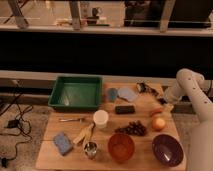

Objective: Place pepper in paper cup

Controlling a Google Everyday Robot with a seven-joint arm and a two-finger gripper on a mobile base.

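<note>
Camera view: the hand [166,106] is hovering just above the pepper [156,112] at the right of the table [56,127], probably lining up a grasp; its grip cannot be told. The paper cup [101,119] is standing well apart.

Count on surface [48,133]:
- bowls: 2, orange bowl [121,146] and purple bowl [167,149]
- cups: 2, paper cup [100,119] and metal cup [90,148]
- tray [75,92]: 1
- pepper [155,112]: 1
- grapes [132,129]: 1 bunch
- round fruit [159,123]: 1
- sponge [62,143]: 1

Gripper [166,106]: 1, at the surface's right edge, just beside the pepper.
</note>
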